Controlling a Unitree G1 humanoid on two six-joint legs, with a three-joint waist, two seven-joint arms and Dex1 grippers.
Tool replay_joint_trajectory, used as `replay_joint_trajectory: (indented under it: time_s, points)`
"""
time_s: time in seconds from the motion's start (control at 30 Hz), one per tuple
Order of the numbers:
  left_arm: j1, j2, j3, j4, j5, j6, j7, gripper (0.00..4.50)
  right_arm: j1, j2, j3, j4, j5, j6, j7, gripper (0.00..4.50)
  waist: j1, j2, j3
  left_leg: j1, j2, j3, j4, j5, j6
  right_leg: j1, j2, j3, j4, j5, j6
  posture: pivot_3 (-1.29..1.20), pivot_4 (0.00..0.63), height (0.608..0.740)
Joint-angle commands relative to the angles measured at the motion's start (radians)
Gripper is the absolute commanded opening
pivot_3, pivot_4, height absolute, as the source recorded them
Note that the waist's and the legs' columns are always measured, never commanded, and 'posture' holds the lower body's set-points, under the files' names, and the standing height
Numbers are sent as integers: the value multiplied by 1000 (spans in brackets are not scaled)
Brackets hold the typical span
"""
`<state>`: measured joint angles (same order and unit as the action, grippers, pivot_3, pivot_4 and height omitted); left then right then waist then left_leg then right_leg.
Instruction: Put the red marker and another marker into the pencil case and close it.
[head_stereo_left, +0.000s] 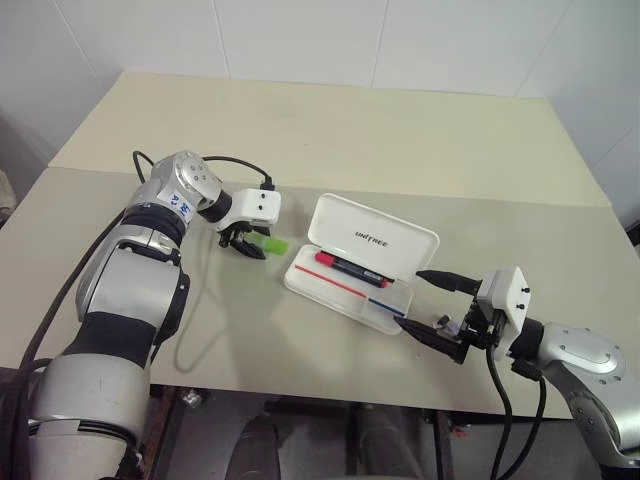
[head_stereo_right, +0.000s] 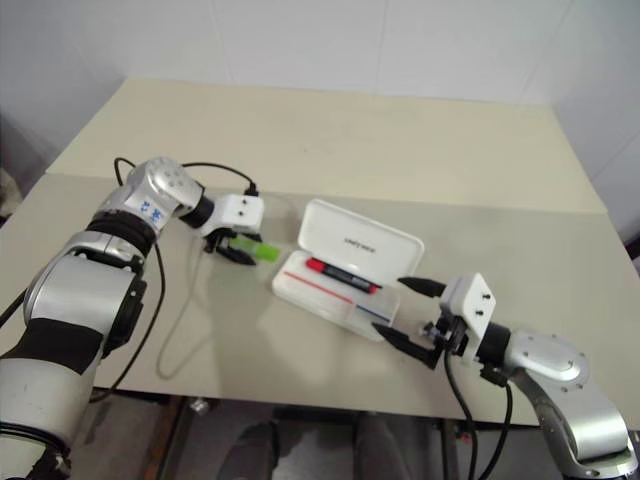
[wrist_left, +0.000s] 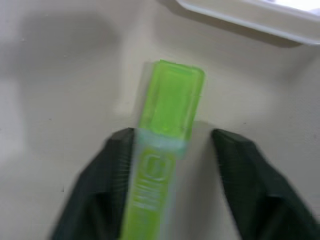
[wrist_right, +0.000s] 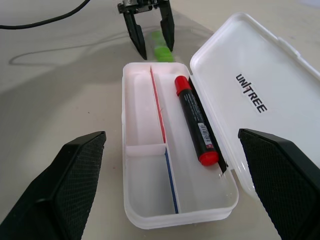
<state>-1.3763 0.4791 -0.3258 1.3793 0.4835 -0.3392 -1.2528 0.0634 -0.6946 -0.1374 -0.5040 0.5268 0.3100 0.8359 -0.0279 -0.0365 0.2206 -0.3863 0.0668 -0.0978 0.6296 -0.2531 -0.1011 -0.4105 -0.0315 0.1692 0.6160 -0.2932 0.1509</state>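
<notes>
Left gripper (head_stereo_left: 245, 246) is down on the green highlighter (head_stereo_left: 270, 244), which lies flat on the counter (head_stereo_left: 330, 130) at about 9 o'clock from the pencil case (head_stereo_left: 372, 243). Left wrist view: jaws straddle the highlighter barrel, partly closed; one finger looks to be against it, the other has a visible gap. Not a firm grip that I can confirm.

Red marker (wrist_right: 196, 119) is already in the case's long compartment next to the hinge, lid open and leaning back. Right gripper (head_stereo_left: 440, 305) hovers at the case's 4 o'clock end, jaws wide, holding nothing.

For this step I'd suggest:
- finish the squeeze on the mid-barrel, not the cap, so it doesn't pivot
- lift straight up before moving toward 3 o'clock, clearing the near wall of the case
- drop it into the free front compartment, parallel to the divider
- keep the right gripper clear until the lid needs closing
</notes>
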Motion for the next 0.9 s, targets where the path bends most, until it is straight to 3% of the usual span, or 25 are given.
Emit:
replay_joint_trajectory:
  time_s: [0.03,0.07,0.43,0.73,0.9]
  points:
    - [8,-5,-1,-5,5,3,10,1265,0,7,-15,-12,0,-15,-3,4500,-2,0,0,0,0,0,0,0,0,0,0,0,0,0,-1,0,150,740]
    - [8,-4,-2,-5,6,4,10,1093,1,7,-16,-14,0,-15,-4,4500,-2,0,0,0,0,0,0,0,0,0,0,0,-1,1,-1,0,150,740]
    - [-10,31,44,-19,-46,-38,-20,1093,34,1,-45,-37,8,-14,-11,4500,-1,0,0,0,0,0,-1,0,0,0,0,0,-1,1,-1,0,150,740]
    - [2,79,245,-75,-287,-61,-313,1093,76,-17,-99,-37,27,-37,31,4500,-4,0,0,-1,0,0,-4,0,0,-2,0,0,1,2,6,0,150,740]
    - [59,114,230,-186,-474,-17,-362,1093,82,-24,-119,-35,32,-32,45,4500,-4,0,0,0,0,0,-6,0,0,-3,0,-1,2,4,11,0,150,740]
